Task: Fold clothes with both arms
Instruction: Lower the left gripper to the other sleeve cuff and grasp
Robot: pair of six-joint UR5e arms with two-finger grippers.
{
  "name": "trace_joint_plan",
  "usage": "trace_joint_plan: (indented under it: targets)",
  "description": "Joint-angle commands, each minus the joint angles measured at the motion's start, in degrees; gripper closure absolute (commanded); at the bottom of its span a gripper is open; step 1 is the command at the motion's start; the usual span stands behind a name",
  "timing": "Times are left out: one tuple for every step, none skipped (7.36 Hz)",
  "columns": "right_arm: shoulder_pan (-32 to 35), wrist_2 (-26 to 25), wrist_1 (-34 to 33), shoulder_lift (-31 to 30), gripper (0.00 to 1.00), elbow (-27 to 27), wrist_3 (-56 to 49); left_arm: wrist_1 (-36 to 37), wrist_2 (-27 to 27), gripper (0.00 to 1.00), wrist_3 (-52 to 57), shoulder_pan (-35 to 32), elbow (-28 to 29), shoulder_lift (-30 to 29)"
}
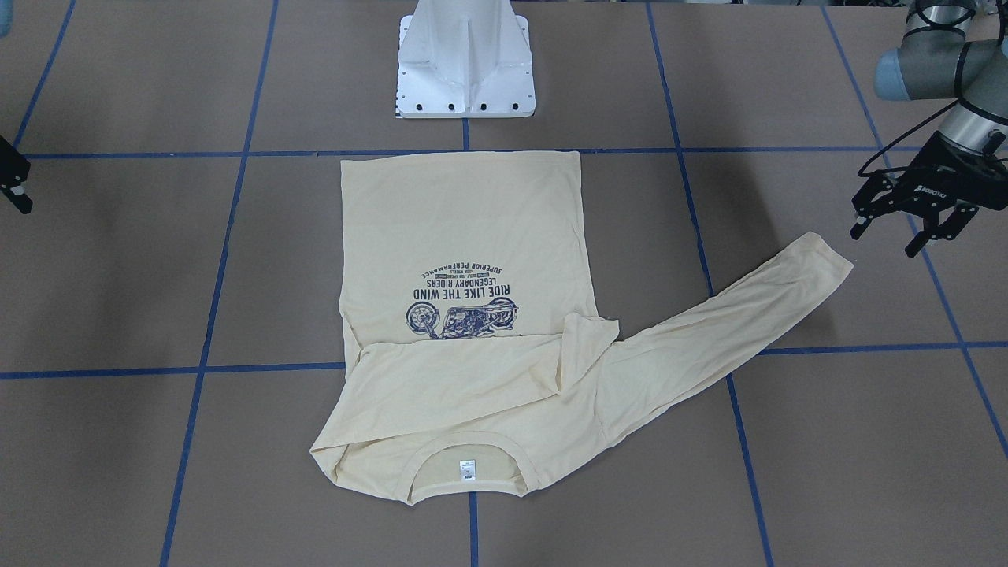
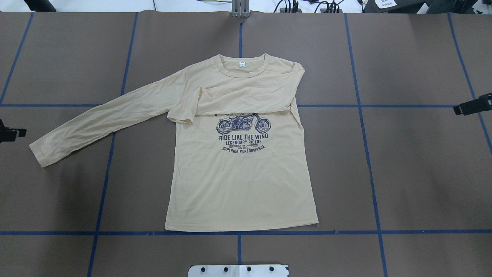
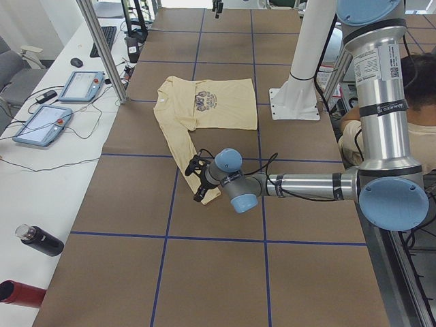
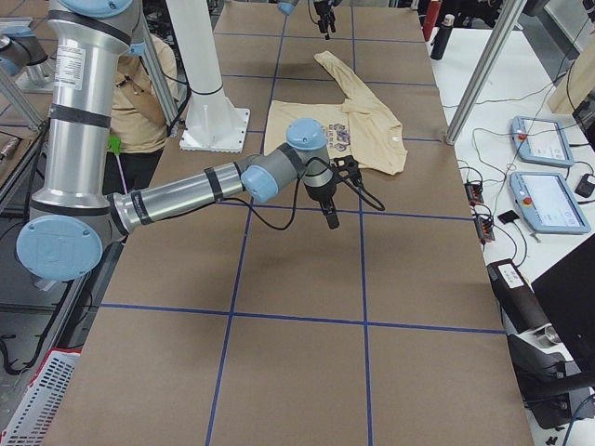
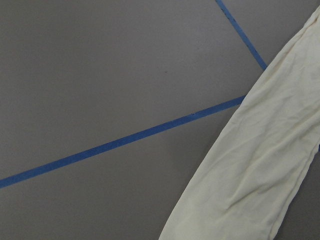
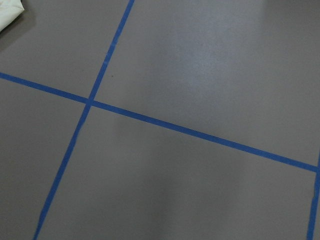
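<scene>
The pale cream-yellow long-sleeved T-shirt point(image 2: 242, 181) lies on the brown tabletop point(image 2: 403, 173). The black left pincer point(image 1: 906, 232) hangs released near its outstretched cuff. The right pincer is open and empty.

Grey arms point(image 3: 306, 185), blue joint caps point(image 3: 388, 208), black cables point(image 1: 888, 146)

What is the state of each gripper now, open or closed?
Left gripper: open, holding nothing.
Right gripper: open, holding nothing.

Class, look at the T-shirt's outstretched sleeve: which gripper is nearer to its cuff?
Left. The left gripper hovers just beyond the cuff; the right gripper is far off, past the opposite side of the T-shirt.
</scene>
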Motion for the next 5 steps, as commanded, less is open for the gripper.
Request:
trace_joint_plan:
  targets:
    - [0.8, 0.1, 0.9, -1.1, 0.0, -0.3, -0.7, -3.2, 4.0, 0.18, -5.1, 3.3, 2.8, -0.1]
    - [0.9, 0.1, 0.9, -1.1, 0.0, -0.3, -0.7, -3.7, 5.4, 0.24, -7.4, 5.5, 3.0, -0.1]
    - [0.8, 0.0, 0.9, -1.1, 0.0, -0.3, -0.7, -3.8, 5.7, 0.32, -7.4, 6.0, 3.8, -0.2]
    - [0.9, -0.2, 0.9, -1.1, 0.0, -0.3, -0.7, -3.8, 5.9, 0.36, -7.4, 6.3, 4.6, -0.7]
    - [0.9, -0.2, 0.9, -1.1, 0.0, -0.3, -0.7, -3.8, 6.4, 0.37, -7.1, 6.6, 5.3, -0.8]
